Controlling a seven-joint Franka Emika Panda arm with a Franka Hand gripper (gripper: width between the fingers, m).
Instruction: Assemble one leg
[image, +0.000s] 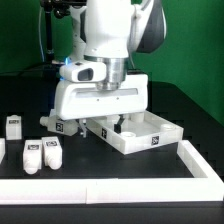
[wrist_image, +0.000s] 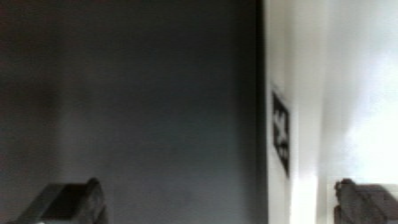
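Note:
Three legs, small white blocks with tags, stand on the black table at the exterior view's left: one (image: 14, 127) farther back and two (image: 33, 156) (image: 53, 153) side by side nearer the front. My gripper (image: 100, 122) is low over the left edge of the large white square panel (image: 160, 128), right beside a fourth leg. In the wrist view the gripper (wrist_image: 217, 205) is open and holds nothing. One fingertip (wrist_image: 71, 200) is over the dark table and the other over the white panel (wrist_image: 338, 90). The panel's edge with a tag (wrist_image: 281, 130) runs between them. No leg shows in the wrist view.
A low white rail (image: 130, 182) runs along the table's front and turns up the right side. A further white piece (image: 1, 150) shows at the left border. The green wall stands behind the arm.

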